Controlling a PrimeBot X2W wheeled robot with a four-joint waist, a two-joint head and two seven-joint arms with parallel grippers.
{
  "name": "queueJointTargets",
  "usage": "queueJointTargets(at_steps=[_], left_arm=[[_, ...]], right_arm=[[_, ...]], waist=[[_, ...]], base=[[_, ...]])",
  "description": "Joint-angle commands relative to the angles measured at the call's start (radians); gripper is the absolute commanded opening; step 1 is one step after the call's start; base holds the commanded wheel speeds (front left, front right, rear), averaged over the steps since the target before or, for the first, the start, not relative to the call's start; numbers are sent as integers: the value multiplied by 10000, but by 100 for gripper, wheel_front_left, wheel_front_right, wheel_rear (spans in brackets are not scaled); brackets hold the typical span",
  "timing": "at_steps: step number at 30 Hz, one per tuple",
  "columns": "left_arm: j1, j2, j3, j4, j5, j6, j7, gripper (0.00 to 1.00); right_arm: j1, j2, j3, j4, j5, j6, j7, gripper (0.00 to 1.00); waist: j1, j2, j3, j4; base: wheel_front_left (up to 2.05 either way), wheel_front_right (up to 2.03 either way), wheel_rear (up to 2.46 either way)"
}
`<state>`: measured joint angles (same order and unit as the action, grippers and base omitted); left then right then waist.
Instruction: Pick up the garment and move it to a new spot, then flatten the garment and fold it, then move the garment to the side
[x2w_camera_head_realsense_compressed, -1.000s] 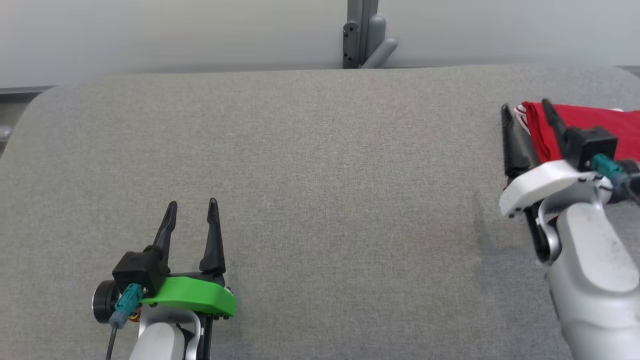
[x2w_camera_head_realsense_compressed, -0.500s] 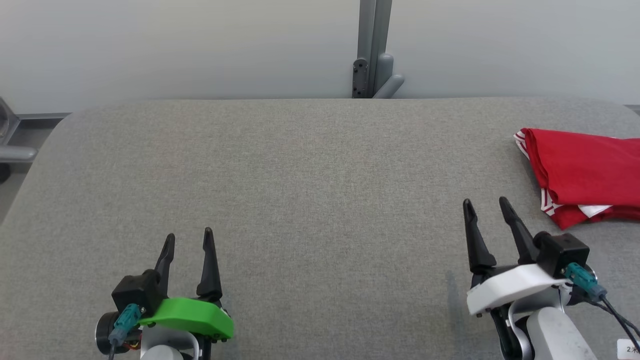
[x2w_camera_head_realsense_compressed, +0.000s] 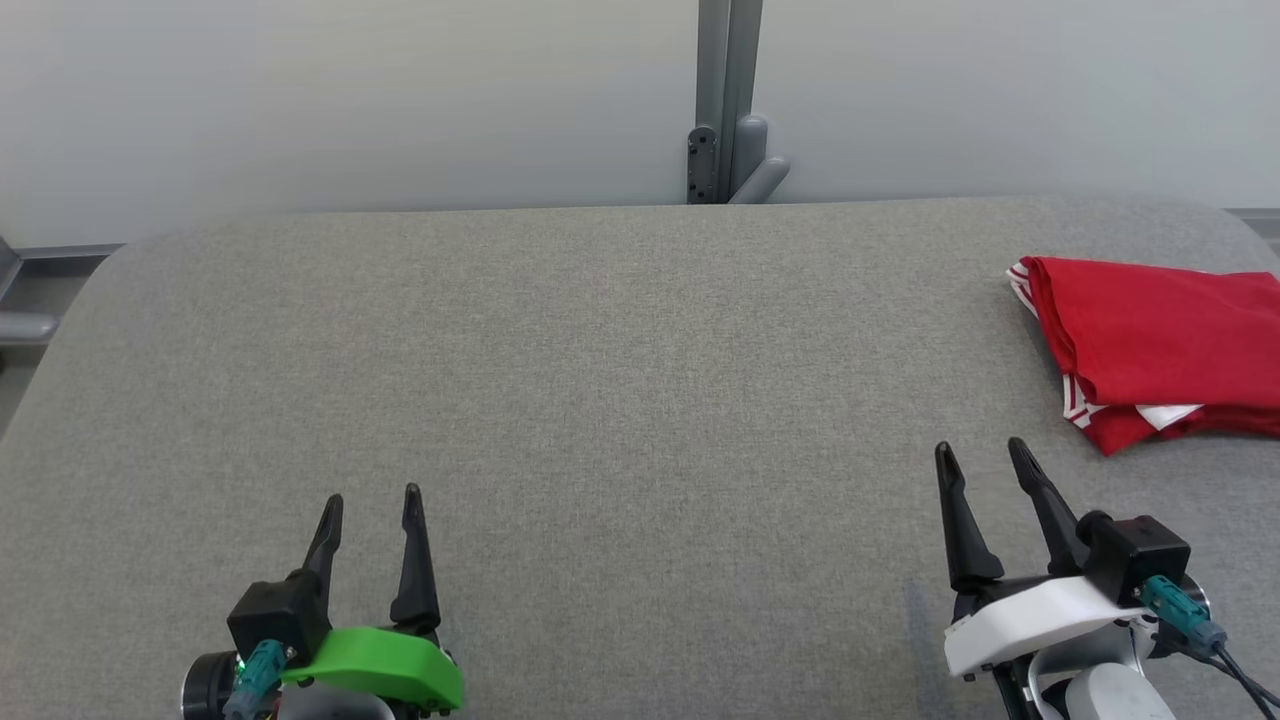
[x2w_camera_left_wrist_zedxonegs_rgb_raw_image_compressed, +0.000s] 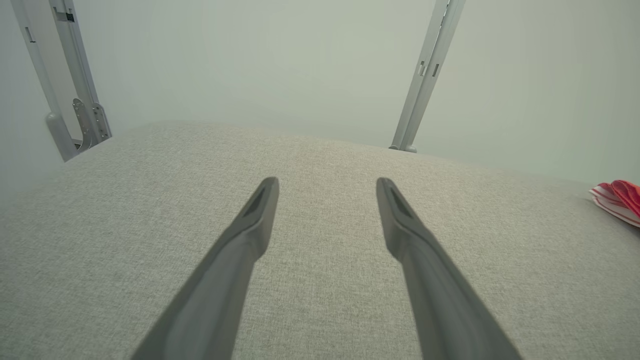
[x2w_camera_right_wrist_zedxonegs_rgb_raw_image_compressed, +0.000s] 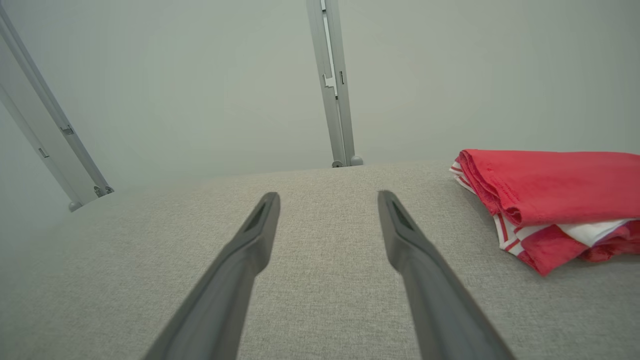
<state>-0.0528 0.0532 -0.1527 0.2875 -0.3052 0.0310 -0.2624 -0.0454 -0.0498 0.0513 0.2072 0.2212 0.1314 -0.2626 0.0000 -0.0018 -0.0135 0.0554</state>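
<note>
A folded red garment (x2w_camera_head_realsense_compressed: 1160, 345) with white stripes at its edges lies at the far right of the grey padded table (x2w_camera_head_realsense_compressed: 620, 400), running off the head view's right edge. Its folded stack (x2w_camera_right_wrist_zedxonegs_rgb_raw_image_compressed: 550, 200) is right of my right fingers in the right wrist view, and a corner (x2w_camera_left_wrist_zedxonegs_rgb_raw_image_compressed: 617, 200) shows at the left wrist view's right edge. My right gripper (x2w_camera_head_realsense_compressed: 982, 452) hovers open and empty near the table's front right, apart from the garment. Low at the front left, my left gripper (x2w_camera_head_realsense_compressed: 372, 496) is open too, with nothing between its fingers.
A grey metal post with a bracket (x2w_camera_head_realsense_compressed: 725, 150) stands behind the table's far edge against a pale wall. Another grey frame piece (x2w_camera_head_realsense_compressed: 15, 320) sits off the table's left side. The table's corners are rounded.
My right gripper has drawn back from the garment to the front right. The left gripper has dropped slightly lower in view. The head camera has shifted.
</note>
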Motion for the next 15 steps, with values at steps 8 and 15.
queueJointTargets(at_steps=[8, 15], left_arm=[[201, 23, 43, 11, -58, -41, -25, 100], [228, 15, 1, 87, -57, -65, -25, 100]], right_arm=[[275, -20, -23, -145, 126, -16, -29, 100], [303, -19, 11, -85, 93, -16, -29, 100]], waist=[[0, 18, -17, -14], [0, 18, -44, -51]], base=[[0, 0, 0], [0, 0, 0]])
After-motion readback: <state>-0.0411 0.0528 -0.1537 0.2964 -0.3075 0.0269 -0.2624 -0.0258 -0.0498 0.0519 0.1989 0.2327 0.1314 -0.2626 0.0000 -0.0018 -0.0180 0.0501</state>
